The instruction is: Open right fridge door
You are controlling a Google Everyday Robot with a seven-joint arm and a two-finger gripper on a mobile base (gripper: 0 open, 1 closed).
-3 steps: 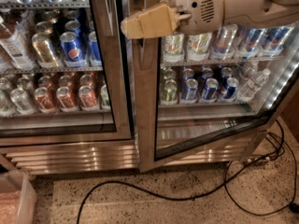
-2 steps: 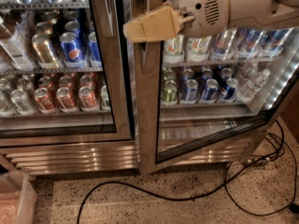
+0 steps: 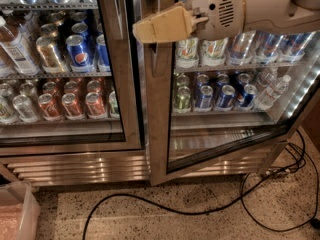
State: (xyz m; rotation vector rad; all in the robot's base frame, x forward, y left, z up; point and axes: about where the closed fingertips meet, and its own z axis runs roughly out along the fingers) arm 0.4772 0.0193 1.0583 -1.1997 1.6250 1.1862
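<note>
Tan gripper (image 3: pixel 140 30) high before ajar right fridge door (image 3: pixel 159 126)

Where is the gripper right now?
In the camera view, the gripper is at upper centre, in front of the upright steel frame of the right fridge door, which stands slightly ajar.

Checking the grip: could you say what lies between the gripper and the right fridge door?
Nothing, in the camera view: the gripper meets the right fridge door at its left edge.
</note>
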